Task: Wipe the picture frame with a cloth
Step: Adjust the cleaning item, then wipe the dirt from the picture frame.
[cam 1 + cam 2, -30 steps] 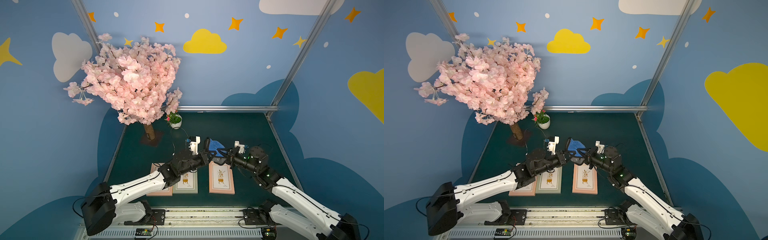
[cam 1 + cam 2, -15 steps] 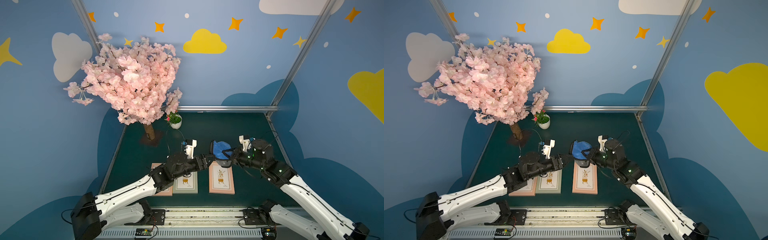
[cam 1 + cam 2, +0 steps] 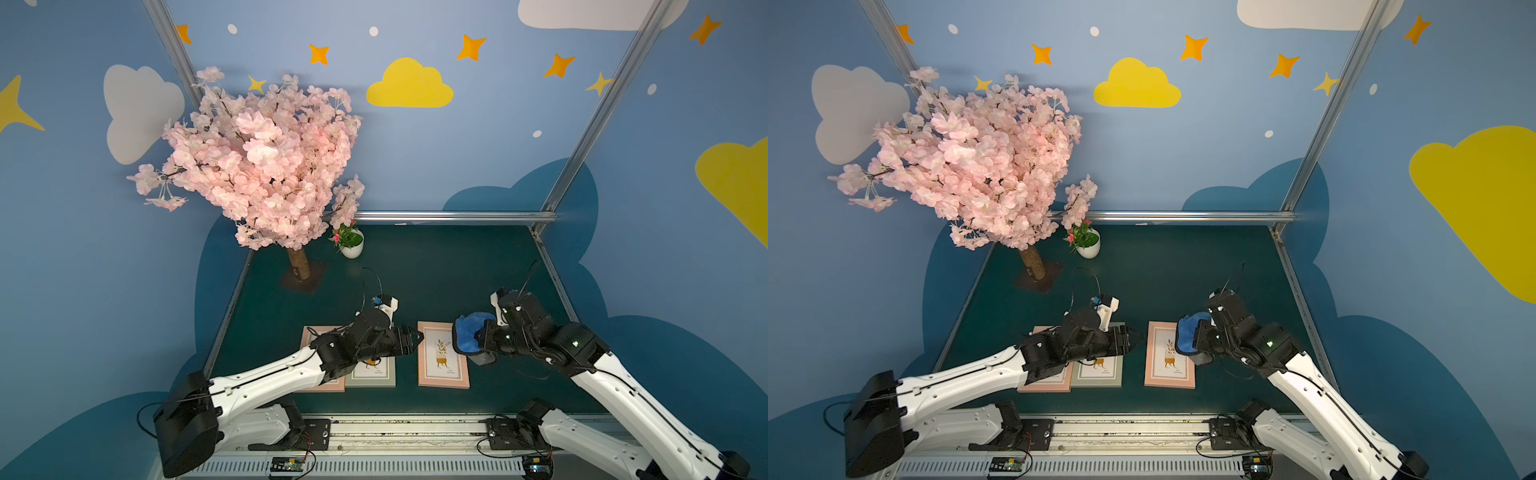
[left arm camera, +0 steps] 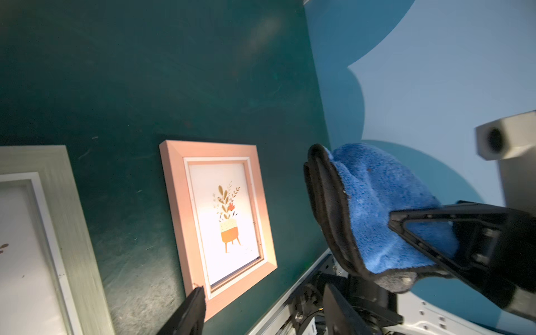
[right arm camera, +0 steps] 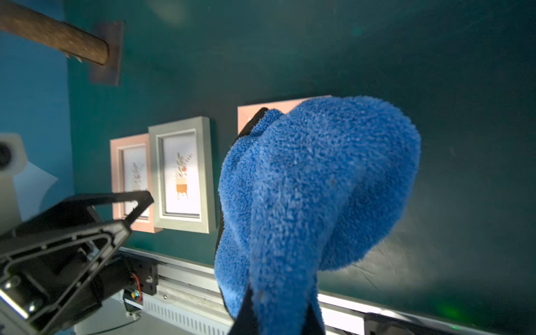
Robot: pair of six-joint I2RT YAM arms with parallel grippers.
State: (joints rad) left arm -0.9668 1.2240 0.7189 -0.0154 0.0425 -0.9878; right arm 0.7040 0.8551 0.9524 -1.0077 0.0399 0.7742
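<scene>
The blue cloth [image 3: 473,334] hangs bunched from my right gripper [image 3: 478,338], which is shut on it just off the right edge of a pink picture frame [image 3: 442,355] lying flat on the green table. In the right wrist view the cloth [image 5: 319,179] fills the middle and covers most of that frame [image 5: 255,111]. My left gripper [image 3: 415,338] hovers open and empty at the frame's left edge. In the left wrist view its fingers [image 4: 197,298] stand apart over the frame's corner [image 4: 220,203], with the cloth [image 4: 377,208] beyond.
A grey-green frame [image 3: 372,370] and another pink frame [image 3: 320,332] lie side by side under my left arm. A pink blossom tree [image 3: 266,166] and a small white flower pot [image 3: 351,245] stand at the back left. A metal rail [image 3: 395,428] borders the front.
My left gripper has let go of the cloth, opened and drawn back left. The right gripper has carried the cloth right and down, to beside the pink frame.
</scene>
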